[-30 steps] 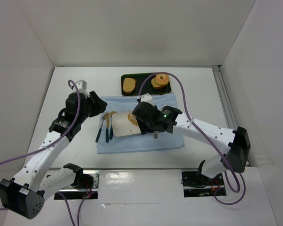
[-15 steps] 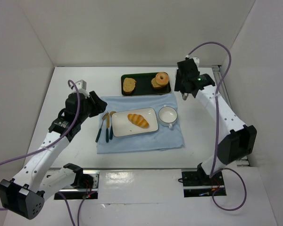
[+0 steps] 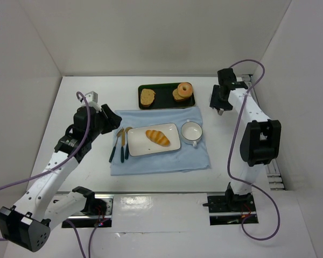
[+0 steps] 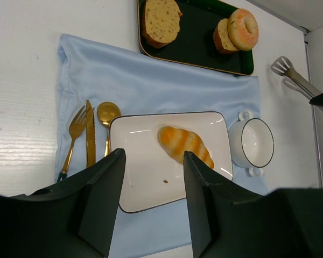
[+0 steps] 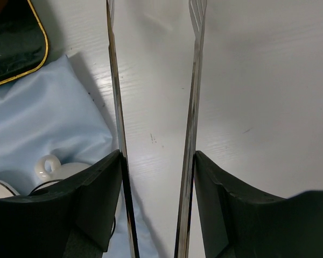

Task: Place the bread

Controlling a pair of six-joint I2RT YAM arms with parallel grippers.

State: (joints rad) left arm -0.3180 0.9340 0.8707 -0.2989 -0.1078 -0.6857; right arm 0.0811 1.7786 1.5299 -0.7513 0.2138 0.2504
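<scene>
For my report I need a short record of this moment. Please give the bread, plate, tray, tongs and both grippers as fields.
bread: lies slanted on the plate, free of any grip
plate: on the cloth, between cutlery and bowl
tray: holds toast and doughnut
tongs: empty, held by the right gripper
left gripper: open, empty, left of the plate
right gripper: holding the tongs, over the table, right of the cloth
</scene>
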